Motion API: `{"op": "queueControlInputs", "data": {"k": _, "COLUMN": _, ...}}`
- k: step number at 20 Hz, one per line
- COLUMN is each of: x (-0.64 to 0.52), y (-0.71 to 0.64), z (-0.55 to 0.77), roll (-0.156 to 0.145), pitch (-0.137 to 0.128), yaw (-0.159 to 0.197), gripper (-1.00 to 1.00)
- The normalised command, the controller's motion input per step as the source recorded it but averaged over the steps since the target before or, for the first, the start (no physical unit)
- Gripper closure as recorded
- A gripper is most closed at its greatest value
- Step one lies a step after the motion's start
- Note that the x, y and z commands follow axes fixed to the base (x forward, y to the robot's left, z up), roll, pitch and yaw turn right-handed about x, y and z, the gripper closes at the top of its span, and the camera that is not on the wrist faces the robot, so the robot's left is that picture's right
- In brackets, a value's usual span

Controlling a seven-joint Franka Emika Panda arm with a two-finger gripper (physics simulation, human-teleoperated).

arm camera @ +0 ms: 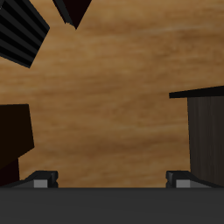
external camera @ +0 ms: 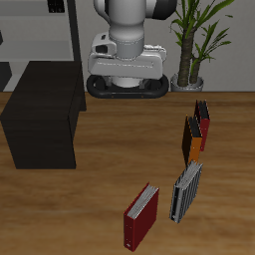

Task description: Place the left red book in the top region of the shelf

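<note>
The arm stands drawn up at the table's (external camera: 100, 214) back edge, gripper (arm camera: 112, 179) pointing down, fingers (arm camera: 40, 178) spread wide, gripping nothing, the shelf (external camera: 42, 125) beside it.

Even, soft light renders both views sharp and glare-free; no shadows sit beside the shelf (external camera: 42, 115).

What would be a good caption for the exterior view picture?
Robot arm behind a wooden table with a black shelf, four standing books including the left red book, and a potted plant.
</note>
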Motion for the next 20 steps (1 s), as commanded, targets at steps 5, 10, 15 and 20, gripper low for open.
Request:
{"op": "queueControlInputs", "data": {"k": 5, "x": -0.23, "y": 0.32, "z": -0.1, "roll": -0.002, "pitch": -0.029, "yaw": -0.023, "gripper": -1.0}}
{"op": "queueControlInputs", "data": {"k": 10, "x": -0.25, "y": 0.38, "z": 0.04, "roll": -0.002, "pitch": -0.055, "yaw": -0.019, "gripper": -1.0}}
{"op": "queueControlInputs", "data": {"k": 15, "x": -0.33, "y": 0.62, "z": 0.0, "roll": 0.026, "pitch": -0.046, "yaw": 0.007, "gripper": -1.0}}
{"op": "queueControlInputs", "data": {"k": 20, "x": -0.1, "y": 0.45, "z": 0.02, "roll": 0.01, "pitch": -0.045, "yaw": 0.002, "gripper": -1.0}}
